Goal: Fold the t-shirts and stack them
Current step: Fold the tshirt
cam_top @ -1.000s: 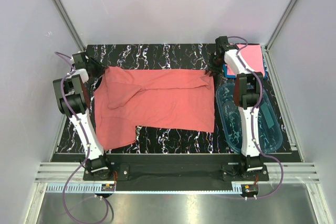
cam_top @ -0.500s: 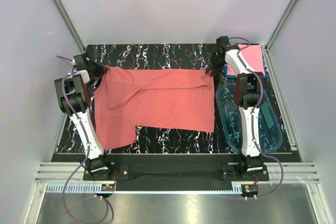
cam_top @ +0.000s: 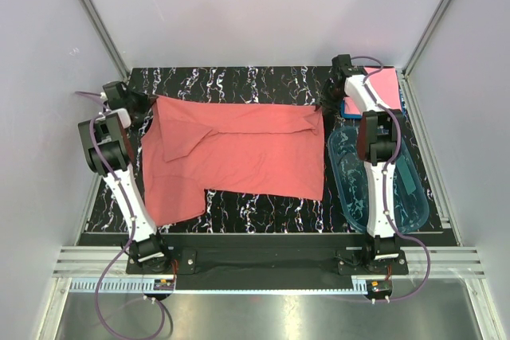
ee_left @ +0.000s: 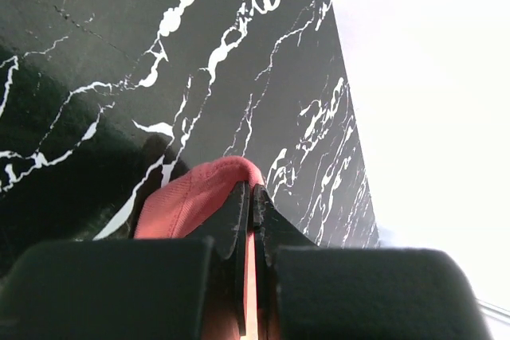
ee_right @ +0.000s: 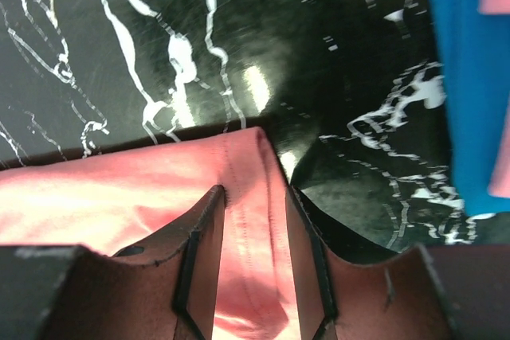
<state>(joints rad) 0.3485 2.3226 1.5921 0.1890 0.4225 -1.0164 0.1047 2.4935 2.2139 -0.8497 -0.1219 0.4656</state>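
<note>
On black marbled table point(cam_top: 239, 81), salmon t-shirt point(cam_top: 239, 153) lies spread out, wrinkled fold near its left side. Left gripper point(ee_left: 250, 190) at far-left corner, fingers pinched tight on shirt edge. Right gripper point(ee_right: 253, 193) at far-right corner, fingers partway apart, straddling hem, no clamp. Pink folded tee point(cam_top: 382, 85) lies on blue tee point(ee_right: 462, 77), far-right corner, just beyond clear tub point(cam_top: 398, 189).

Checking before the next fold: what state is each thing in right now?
Red shirt: spread out, one flap turned over.
Left tool: shut on its far-left corner.
Right tool: open, astride its far-right corner.
Pink shirt: folded, top of stack.
Blue shirt: beneath it.
Tub: upright, uncovered.
</note>
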